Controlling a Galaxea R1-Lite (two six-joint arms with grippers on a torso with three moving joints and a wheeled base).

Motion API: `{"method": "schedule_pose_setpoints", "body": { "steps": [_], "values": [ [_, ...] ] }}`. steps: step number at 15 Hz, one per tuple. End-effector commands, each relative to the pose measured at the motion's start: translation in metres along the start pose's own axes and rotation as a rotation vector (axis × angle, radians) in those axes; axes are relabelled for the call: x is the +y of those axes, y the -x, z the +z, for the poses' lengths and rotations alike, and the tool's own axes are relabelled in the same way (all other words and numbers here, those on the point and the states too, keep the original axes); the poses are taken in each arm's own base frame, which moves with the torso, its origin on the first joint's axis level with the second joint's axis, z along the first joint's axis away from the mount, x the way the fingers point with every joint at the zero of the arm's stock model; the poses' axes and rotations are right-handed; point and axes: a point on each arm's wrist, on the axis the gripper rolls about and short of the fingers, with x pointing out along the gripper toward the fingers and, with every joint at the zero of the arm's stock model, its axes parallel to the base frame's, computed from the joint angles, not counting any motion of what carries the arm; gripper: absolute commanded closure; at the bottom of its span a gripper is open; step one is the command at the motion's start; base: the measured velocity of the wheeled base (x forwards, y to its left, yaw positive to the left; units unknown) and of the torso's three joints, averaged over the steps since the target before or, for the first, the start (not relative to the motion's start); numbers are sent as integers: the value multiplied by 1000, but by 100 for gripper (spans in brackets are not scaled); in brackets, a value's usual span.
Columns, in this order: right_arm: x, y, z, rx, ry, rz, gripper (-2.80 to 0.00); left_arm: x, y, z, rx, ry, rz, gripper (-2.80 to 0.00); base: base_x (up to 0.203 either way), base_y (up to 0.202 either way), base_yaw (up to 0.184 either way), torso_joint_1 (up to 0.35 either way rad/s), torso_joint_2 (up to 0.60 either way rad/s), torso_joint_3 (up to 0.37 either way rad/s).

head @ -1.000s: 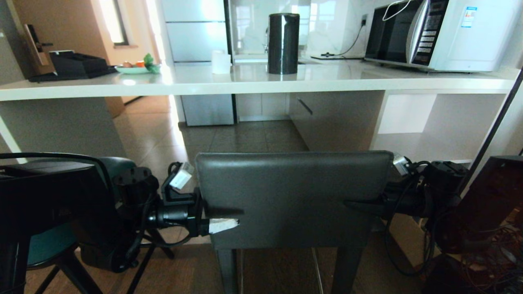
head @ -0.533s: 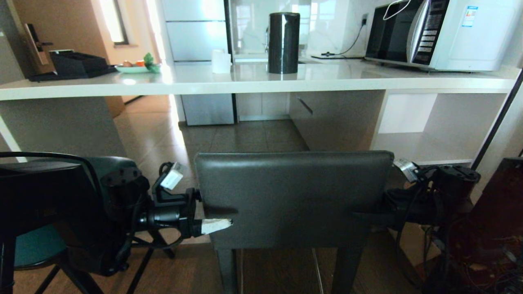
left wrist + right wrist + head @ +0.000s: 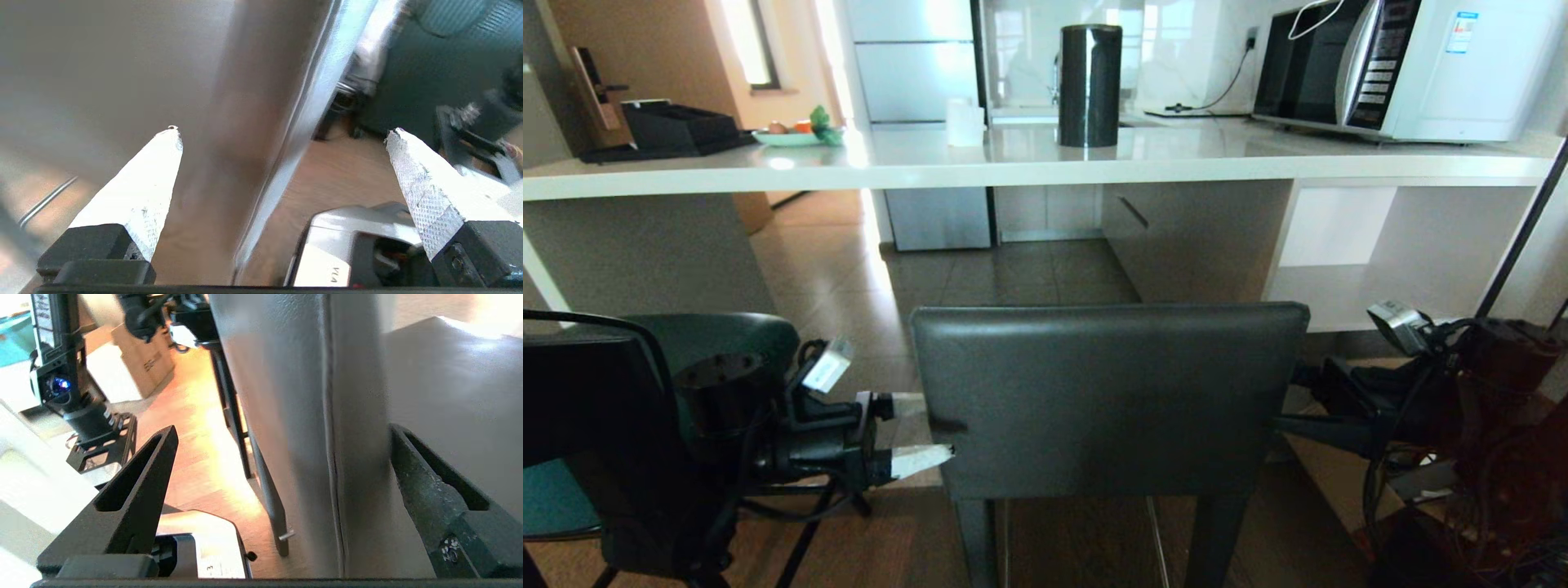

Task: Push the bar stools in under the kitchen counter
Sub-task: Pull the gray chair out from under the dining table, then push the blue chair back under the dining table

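The grey stool stood in the middle, close in front of the counter, with its flat back facing the robot. Its seat could not be seen, so it was hard to tell how far it sat under the top. The teal stool stood off to the left, partly hidden by the left arm.

The left gripper was beside the left edge of the grey stool's back. Its fingers were spread wide (as wide as they go), one on each side of that edge. In the head view the white tip just reached the edge. It held nothing.

The right gripper was beside the right edge of the back. Its black fingers were spread wide too, one on each side of the edge. In the right wrist view one finger lay very close to the back, but it was not clear that it touched. It held nothing.

On the counter stood a black can, a white microwave, a plate of fruit and a black tray. The floor under the counter was tiled.
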Motion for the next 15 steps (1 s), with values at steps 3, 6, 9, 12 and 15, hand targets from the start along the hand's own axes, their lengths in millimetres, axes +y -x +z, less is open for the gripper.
{"method": "schedule_pose_setpoints", "body": {
  "steps": [3,6,9,12,15],
  "values": [
    [29,41,7,-7,3,-53,-280,-22,31,4,-9,21,74,-280,0,0,0,0,0,0],
    [63,62,6,-12,7,-94,-280,-45,53,6,-15,37,125,-280,0,0,0,0,0,0],
    [109,69,11,-17,57,-140,-280,-86,72,14,-33,10,149,-280,0,0,0,0,0,0],
    [155,66,22,-15,174,-147,-280,-131,85,32,-76,-107,101,-280,0,0,0,0,0,0],
    [205,61,41,-12,331,-141,-280,-180,96,57,-119,-201,-22,-280,0,0,0,0,0,0]
  ]
}}
